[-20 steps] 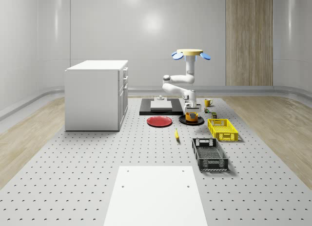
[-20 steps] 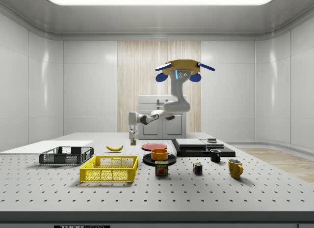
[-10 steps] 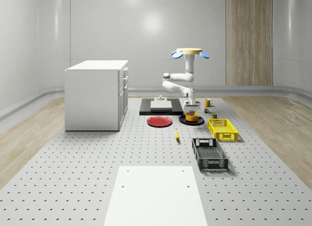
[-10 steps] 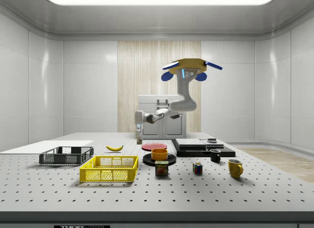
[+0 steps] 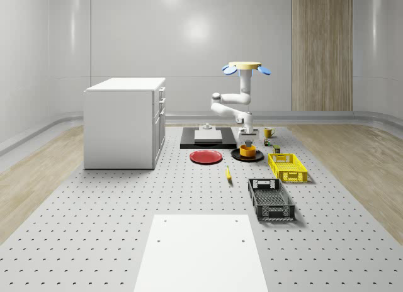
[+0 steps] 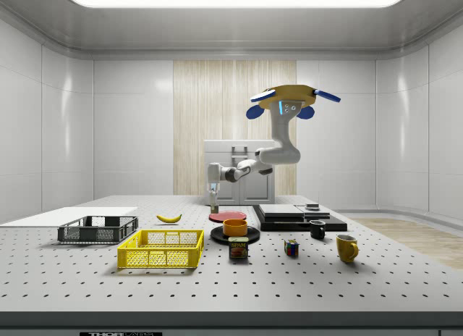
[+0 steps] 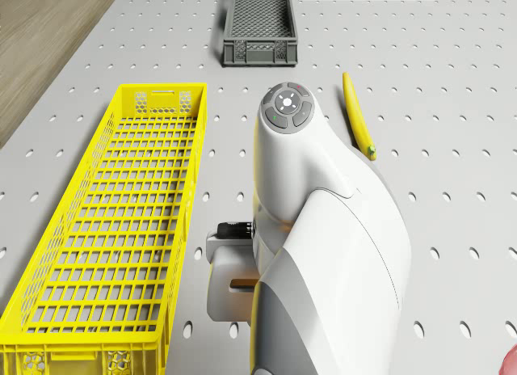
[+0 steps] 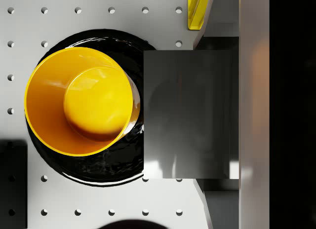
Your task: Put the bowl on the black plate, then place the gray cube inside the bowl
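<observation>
Bowl [image 8: 81, 100] already sits on the black plate [image 8: 106, 172], so the first half of the task reads as done; step in hand is the cube drop. Gripper [image 6: 213, 206] hangs above the table beside the bowl, on the side view's left of it, with the gray cube [image 8: 190, 113] clamped between the fingers; in the wrist view the cube's face lies just beside the bowl's rim and covers part of the plate, not the bowl's hollow. Drone [image 5: 245, 68] hovers high over the far part of the table, near the plate and the bowl, arm [image 7: 323, 229] folded down toward them. To do this well, I judge: carry the cube sideways until the wrist view shows it centred over the bowl's floor, keep it above rim height while crossing so a corner does not catch the rim and push the bowl off the plate, then lower into the hollow before letting go; a release from height risks a bounce out or a tipped bowl. Hover drift matters, so settle before opening. Against the frames a second and half a second back: in the side view drone and gripper have both shifted toward that view's right, closing on the bowl; in the whole-scene view the gripper shows hardly any shift. Bowl, plate, red plate [image 5: 206, 157], crate and banana [image 6: 169, 219] hold their places
</observation>
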You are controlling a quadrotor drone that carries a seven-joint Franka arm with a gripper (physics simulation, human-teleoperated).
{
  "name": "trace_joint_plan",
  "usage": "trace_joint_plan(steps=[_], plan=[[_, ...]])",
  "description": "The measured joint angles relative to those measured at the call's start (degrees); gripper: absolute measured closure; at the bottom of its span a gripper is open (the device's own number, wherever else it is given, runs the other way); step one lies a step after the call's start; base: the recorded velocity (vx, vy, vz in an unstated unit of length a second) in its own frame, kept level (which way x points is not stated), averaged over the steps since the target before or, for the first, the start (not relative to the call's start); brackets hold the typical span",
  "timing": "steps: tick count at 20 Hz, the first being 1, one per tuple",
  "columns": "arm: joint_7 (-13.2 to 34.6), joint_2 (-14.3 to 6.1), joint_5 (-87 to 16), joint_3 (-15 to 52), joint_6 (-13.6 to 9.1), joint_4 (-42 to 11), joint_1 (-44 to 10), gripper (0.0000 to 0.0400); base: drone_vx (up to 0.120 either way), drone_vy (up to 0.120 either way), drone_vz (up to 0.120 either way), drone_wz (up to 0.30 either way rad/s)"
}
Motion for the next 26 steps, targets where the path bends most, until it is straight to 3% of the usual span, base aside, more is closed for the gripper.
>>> trace_joint_plan(steps=[13, 22, 26], plan=[[0.19, -0.91, 0.45, -0.16, 0.83, 0.05, -0.3, 0.0149, -0.12, 0.018, -0.003, 0.0], [0.28, -1.4, 0.69, -0.25, 1.28, 0.07, -0.47, 0.0149, -0.12, 0.0, -0.12, 0.0], [0.33, -1.57, 0.7, -0.39, 1.51, 0.13, -0.57, 0.0149, -0.01, 0.0, -0.01, 0.0]])
